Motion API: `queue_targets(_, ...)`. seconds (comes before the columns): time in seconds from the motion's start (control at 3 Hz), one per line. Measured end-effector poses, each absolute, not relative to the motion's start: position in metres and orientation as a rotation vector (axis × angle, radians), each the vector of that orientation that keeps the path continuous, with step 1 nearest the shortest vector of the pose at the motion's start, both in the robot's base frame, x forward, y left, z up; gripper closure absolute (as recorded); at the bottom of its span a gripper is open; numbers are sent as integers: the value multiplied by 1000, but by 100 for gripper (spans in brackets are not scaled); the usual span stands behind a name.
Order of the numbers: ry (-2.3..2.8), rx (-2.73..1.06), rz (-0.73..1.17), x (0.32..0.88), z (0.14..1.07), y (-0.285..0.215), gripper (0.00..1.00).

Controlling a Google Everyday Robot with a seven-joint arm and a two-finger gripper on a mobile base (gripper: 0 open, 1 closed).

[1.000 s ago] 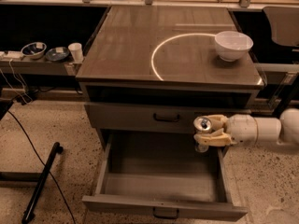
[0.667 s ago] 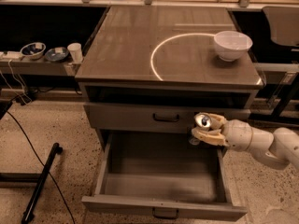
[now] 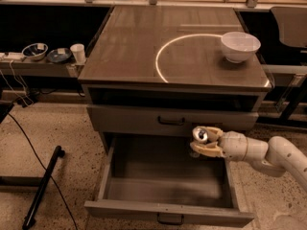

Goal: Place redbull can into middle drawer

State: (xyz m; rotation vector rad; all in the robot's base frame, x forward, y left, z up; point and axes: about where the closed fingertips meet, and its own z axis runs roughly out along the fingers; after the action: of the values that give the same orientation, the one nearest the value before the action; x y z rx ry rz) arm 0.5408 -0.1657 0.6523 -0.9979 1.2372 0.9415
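The redbull can (image 3: 200, 135), slim and silvery with a shiny round top, is held in my gripper (image 3: 204, 142), which is shut on it. The gripper comes in from the right on a pale arm and holds the can just above the back right part of the open middle drawer (image 3: 165, 176). This drawer is a wide grey tray pulled far out at the cabinet's middle tier, with a small dark handle (image 3: 170, 219) at its front. Nothing lies in the tray.
A closed grey drawer (image 3: 170, 120) with a handle sits above the open one. A white bowl (image 3: 240, 45) stands on the cabinet top at the right. Bowls and a cup (image 3: 76, 52) sit on a shelf at left. A black pole (image 3: 42, 186) lies on the floor at left.
The gripper with the can has moved slightly left and lower, over the open drawer's back right. The arm now slants in from the lower right.
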Motion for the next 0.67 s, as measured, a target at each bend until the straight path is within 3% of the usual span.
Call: queue_targets(0.67,1276,-1126,1054,515,563,-141,100)
